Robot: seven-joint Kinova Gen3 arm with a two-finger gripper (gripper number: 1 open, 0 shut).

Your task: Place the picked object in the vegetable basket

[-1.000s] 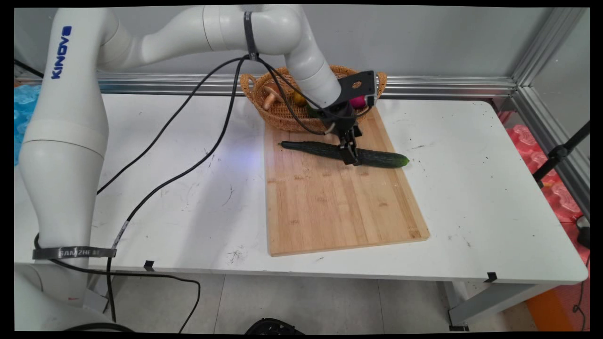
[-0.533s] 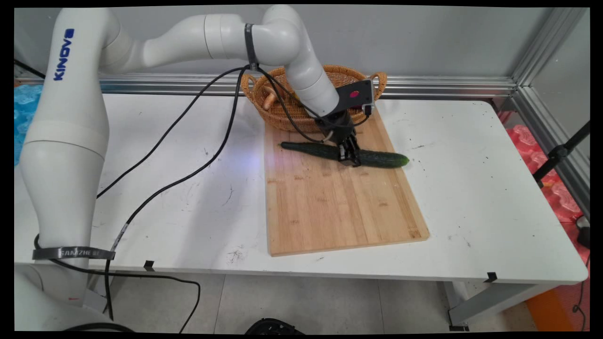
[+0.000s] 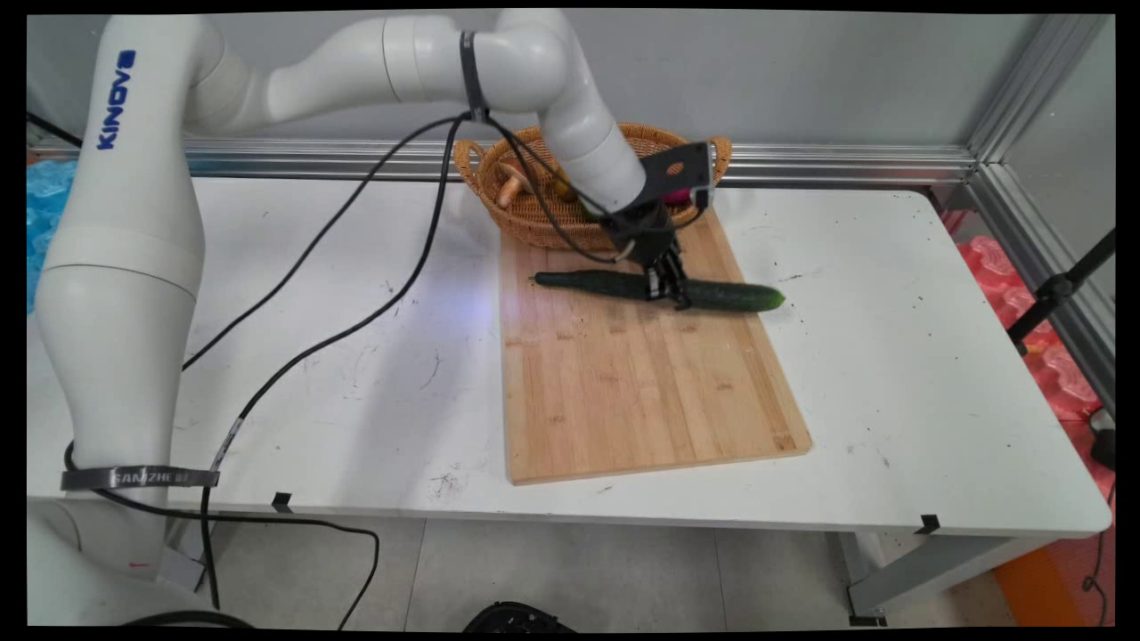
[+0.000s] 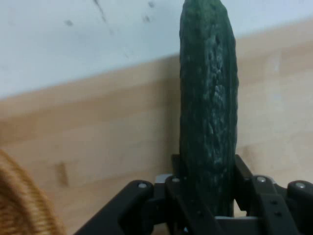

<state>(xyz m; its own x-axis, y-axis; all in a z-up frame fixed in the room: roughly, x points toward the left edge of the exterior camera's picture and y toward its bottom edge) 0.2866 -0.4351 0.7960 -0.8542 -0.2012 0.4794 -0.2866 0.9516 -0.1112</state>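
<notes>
A long dark green cucumber (image 3: 712, 295) lies across the far part of a wooden cutting board (image 3: 623, 383), its right end reaching past the board's edge. My gripper (image 3: 670, 289) is down on the cucumber's middle, shut on it. In the hand view the cucumber (image 4: 208, 107) runs up from between the black fingers (image 4: 244, 178), which press against both of its sides, with the board (image 4: 98, 142) beneath.
A wicker basket (image 3: 525, 209) with produce stands at the board's far end, just behind the hand; its rim (image 4: 22, 205) shows at the hand view's lower left. Black cables (image 3: 356, 258) hang from the arm over the table's left half. A metal rail runs along the wall.
The cucumber has shifted slightly to the right and its right end has lifted a little with the gripper. The wrist has tilted back toward the basket.
</notes>
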